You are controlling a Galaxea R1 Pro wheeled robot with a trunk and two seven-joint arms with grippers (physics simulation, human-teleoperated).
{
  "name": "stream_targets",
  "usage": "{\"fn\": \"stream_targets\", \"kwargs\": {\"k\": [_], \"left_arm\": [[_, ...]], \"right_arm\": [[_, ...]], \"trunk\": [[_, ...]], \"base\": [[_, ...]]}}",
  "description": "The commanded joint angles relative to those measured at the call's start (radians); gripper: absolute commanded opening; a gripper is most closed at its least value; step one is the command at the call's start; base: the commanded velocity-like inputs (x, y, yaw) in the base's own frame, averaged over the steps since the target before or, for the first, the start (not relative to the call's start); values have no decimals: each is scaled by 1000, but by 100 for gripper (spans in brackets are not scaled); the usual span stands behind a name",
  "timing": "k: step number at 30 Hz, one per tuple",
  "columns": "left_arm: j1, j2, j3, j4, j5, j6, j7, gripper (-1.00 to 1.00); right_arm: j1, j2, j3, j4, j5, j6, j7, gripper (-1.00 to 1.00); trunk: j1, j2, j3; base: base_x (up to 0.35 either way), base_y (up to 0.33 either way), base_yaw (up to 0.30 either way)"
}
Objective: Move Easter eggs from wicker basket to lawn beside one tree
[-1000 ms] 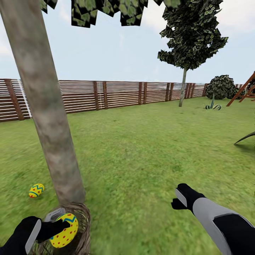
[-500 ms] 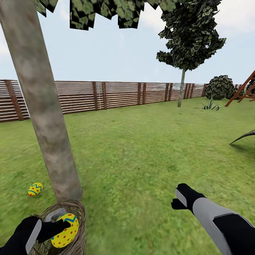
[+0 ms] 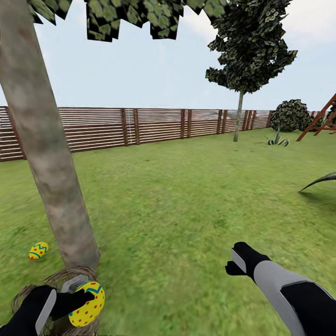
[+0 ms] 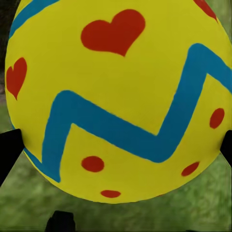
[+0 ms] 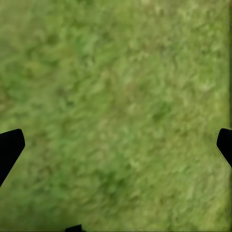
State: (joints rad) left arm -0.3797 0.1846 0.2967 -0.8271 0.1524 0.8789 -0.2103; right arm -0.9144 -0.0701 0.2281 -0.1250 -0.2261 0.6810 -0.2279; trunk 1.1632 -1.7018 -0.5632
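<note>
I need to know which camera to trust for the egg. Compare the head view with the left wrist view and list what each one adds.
Head view alone: the thick, pale mottled tree trunk, the round brown wicker basket at its foot, a second yellow painted egg lying on the grass left of the trunk, the brown slatted fence, and the right gripper open over grass. Left wrist view alone: red hearts and the blue zigzag up close. Both: the yellow, red-dotted egg held in the left gripper, and the green lawn.
</note>
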Motion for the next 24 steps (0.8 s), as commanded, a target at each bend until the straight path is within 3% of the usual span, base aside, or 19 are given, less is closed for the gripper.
{"fn": "stream_targets", "kwargs": {"k": [1,10,19,24], "left_arm": [[-1,-3,2,-1,2,6,-2,-100],[-1,-5,2,0,3,6,-2,-100],[-1,-10,2,0,2,4,-3,-100],[-1,-11,6,19,5,3,-1,-100]], "right_arm": [[0,0,7,-2,-11,5,-5,100],[0,-3,6,-2,-12,5,-5,100],[0,-3,5,-2,-12,3,-5,100],[0,-3,5,-2,-12,3,-5,100]], "trunk": [[-4,7,2],[-35,63,21],[-35,63,20],[-35,63,20]], "base": [[0,-309,214],[0,-309,241],[7,-308,18],[232,-216,0]]}}
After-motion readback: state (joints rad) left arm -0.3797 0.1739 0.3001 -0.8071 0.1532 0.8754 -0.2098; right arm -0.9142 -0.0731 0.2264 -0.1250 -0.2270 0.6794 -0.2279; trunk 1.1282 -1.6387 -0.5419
